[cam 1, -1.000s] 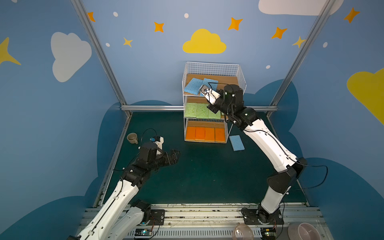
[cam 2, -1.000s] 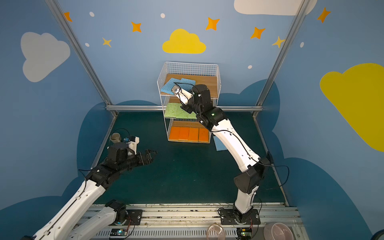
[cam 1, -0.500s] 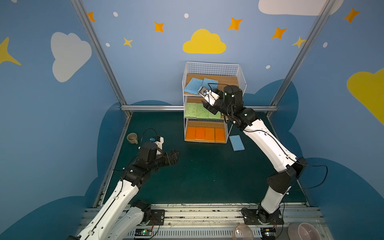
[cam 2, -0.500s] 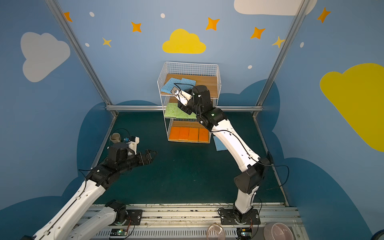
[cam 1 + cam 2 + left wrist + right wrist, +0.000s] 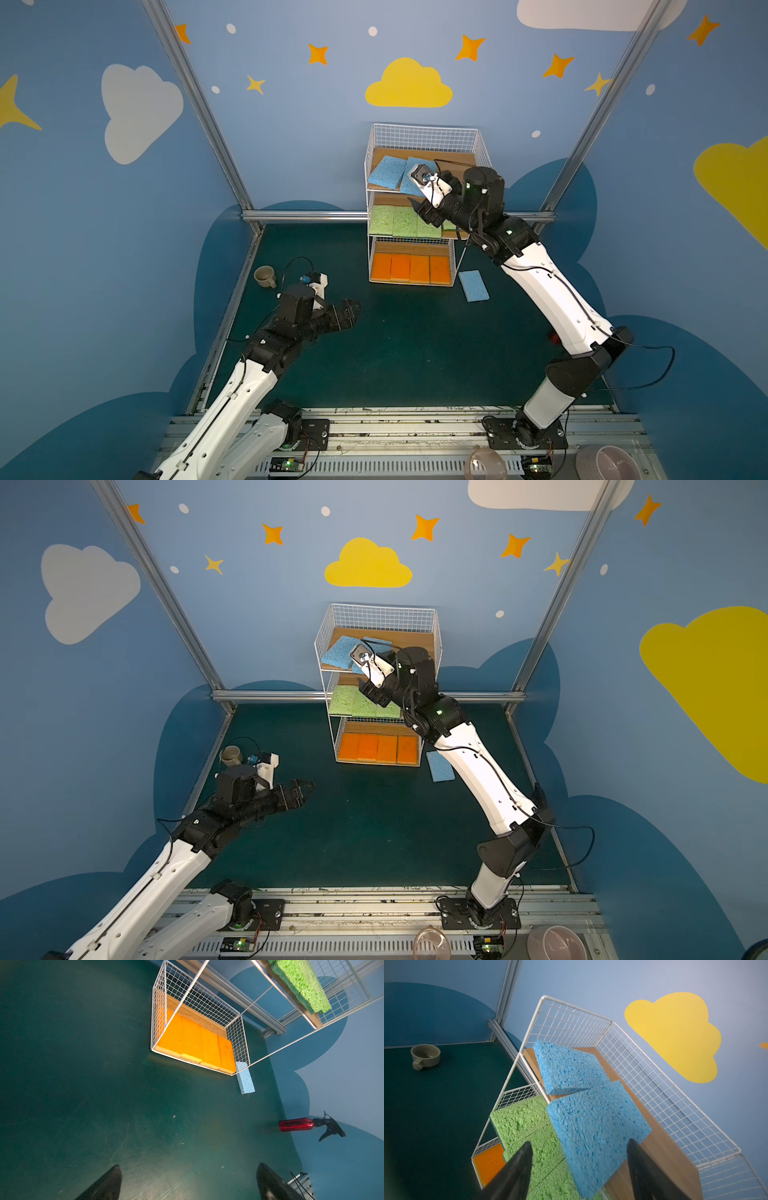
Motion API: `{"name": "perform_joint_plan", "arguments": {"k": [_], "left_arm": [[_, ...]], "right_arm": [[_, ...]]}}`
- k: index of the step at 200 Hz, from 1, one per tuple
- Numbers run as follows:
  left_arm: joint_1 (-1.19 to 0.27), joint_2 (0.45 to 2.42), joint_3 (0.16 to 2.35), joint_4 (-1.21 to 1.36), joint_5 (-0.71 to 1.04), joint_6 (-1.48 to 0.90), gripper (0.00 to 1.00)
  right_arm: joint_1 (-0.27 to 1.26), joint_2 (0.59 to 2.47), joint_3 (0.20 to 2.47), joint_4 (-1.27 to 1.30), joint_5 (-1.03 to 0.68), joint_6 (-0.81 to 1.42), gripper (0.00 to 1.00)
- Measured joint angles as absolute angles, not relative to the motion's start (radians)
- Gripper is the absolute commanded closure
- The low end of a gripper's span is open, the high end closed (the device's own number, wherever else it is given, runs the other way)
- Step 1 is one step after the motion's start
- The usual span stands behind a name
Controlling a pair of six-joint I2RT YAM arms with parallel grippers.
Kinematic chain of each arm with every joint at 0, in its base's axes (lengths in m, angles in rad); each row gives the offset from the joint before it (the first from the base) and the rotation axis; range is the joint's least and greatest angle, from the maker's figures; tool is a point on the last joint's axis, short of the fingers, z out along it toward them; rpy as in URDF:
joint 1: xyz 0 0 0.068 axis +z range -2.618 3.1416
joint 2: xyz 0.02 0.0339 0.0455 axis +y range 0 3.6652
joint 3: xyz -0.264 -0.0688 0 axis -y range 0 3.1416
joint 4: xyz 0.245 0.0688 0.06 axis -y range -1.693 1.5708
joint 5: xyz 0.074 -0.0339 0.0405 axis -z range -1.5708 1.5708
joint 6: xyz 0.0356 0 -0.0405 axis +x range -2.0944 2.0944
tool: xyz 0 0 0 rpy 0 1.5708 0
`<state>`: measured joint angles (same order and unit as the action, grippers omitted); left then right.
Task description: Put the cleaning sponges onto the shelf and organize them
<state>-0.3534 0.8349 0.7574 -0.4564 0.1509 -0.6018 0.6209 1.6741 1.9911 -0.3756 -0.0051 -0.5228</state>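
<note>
Filling white wire-and-wood shelf point(image 5: 422, 137): orange, green tiers full, two blue porous sponges point(image 5: 387, 171) on top.
Third blue sponge point(image 5: 473, 285) lies on green worktop point(image 5: 395, 353); left pincer point(image 5: 189, 1166) and right pincer point(image 5: 579, 1141) spread, empty.

1. In both top views the light is even and fairly bright, falling from above; the shelf point(image 5: 424, 137) point(image 5: 374, 617) throws only a soft shadow on the floor mat point(image 5: 395, 332) just before it.
2. The metal frame rails point(image 5: 199, 104) either side of the shelf splay outward, a wide-angle stretch.
3. Corners farthest from the shelf darken slightly.
4. In the left wrist view, the mat well in front of the shelf carries a pale sheen; the orange sponges point(image 5: 195, 1041) in its lowest tier look vivid, nearly overexposed.
5. In the right wrist view, the blue sponge point(image 5: 596, 1126) overhanging the shelf's top tier is smeared at its near end, and the black fingertips point(image 5: 517, 1167) of the right gripper point(image 5: 579, 1141) are out of focus.
</note>
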Motion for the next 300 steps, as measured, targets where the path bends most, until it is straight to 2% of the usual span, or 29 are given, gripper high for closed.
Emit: {"name": "perform_joint_plan", "arguments": {"k": [22,44,69,103,130,211,250,300], "left_arm": [[-0.353,0.833,0.757,-0.456,0.156,-0.602,0.00],[-0.353,0.830,0.760,-0.456,0.162,-0.602,0.00],[-0.353,0.829,0.762,-0.456,0.168,-0.603,0.00],[-0.353,0.828,0.763,-0.456,0.175,-0.606,0.00],[-0.353,0.814,0.763,-0.455,0.183,-0.611,0.00],[-0.353,0.777,0.756,-0.456,0.184,-0.618,0.00],[-0.353,0.763,0.756,-0.456,0.184,-0.617,0.00],[-0.353,0.763,0.742,-0.456,0.184,-0.617,0.00]], "right_arm": [[0.556,1.639,1.991,-0.400,-0.117,-0.412,0.34],[0.457,1.611,1.998,-0.428,-0.253,-0.251,0.49],[0.373,1.606,2.007,-0.424,-0.374,-0.065,0.51],[0.372,1.608,1.997,-0.423,-0.431,0.111,0.49],[0.394,1.621,1.998,-0.424,-0.422,0.181,0.48],[0.478,1.723,2.038,-0.460,-0.198,0.367,0.48],[0.478,1.724,2.027,-0.447,-0.173,0.433,0.56],[0.487,1.755,2.054,-0.440,-0.168,0.461,0.60]]}}
